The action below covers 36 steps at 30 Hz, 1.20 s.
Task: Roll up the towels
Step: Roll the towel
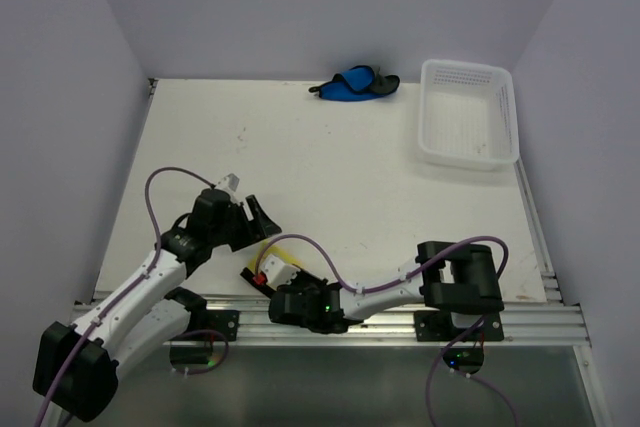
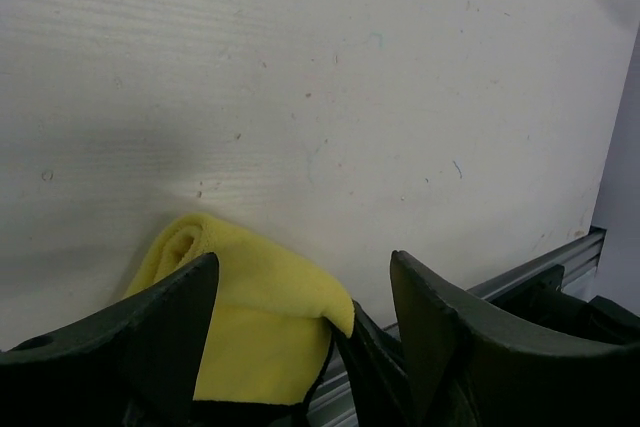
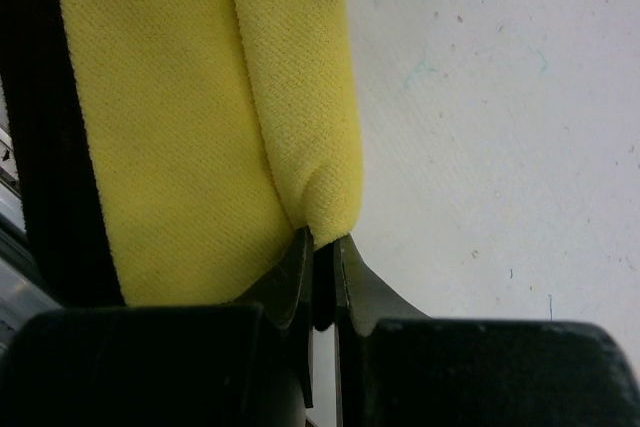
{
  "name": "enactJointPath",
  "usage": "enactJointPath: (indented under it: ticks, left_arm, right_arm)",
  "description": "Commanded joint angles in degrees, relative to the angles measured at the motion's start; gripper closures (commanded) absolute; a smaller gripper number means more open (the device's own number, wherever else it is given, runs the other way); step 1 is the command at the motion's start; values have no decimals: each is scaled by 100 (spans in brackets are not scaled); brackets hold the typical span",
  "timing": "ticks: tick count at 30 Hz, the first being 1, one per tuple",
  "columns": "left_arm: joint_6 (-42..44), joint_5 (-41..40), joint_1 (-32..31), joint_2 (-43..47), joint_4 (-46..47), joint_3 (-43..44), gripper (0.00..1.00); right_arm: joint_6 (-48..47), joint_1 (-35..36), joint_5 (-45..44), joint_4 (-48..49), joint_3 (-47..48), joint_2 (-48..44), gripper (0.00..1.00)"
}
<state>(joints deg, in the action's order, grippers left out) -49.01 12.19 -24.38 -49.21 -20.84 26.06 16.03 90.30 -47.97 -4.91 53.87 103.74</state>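
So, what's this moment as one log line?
left end effector: open | right end effector: shut on yellow towel | blue towel: bunched, far side

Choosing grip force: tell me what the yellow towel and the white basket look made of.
The yellow towel: soft matte cloth, probably microfibre; fine woven texture shows close up. The white basket: likely rigid plastic, smooth; rows of small perforations in its walls.

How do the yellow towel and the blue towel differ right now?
The yellow towel lies at the near edge of the table; the blue towel sits at the far edge, left of the basket. The right gripper is pinched on the yellow towel's fold, with the left gripper open beside it; nothing touches the blue towel. The yellow towel shows a smooth fold; the blue towel is bunched. Both are small cloths with dark edging.
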Motion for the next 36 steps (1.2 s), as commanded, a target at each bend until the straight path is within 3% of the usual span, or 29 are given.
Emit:
enactJointPath:
  ticks: [1,5,14,23,30,36]
  left_arm:
    - [-213,3,30,166,-149,145,27]
    - [-398,284,4,35,351,-92,28]
    - [-372,-5,-260,-106,238,-338,30]
    - [-434,-831,-945,-730,213,-383,31]
    - [-442,-1455,-981,-792,-113,-339,33]
    - [-390,-1903,-990,-1115,-236,-295,41]
  right_arm:
    - [269,-21,147,289,-69,-135,100]
    - [278,-13,165,315,-78,-126,100]
    - [348,-48,121,394,-166,-162,100]
    - [409,-57,59,420,-236,-232,100]
    - [462,-57,15,456,-324,-320,100]
    - [357,-39,-2,605,-386,-355,100]
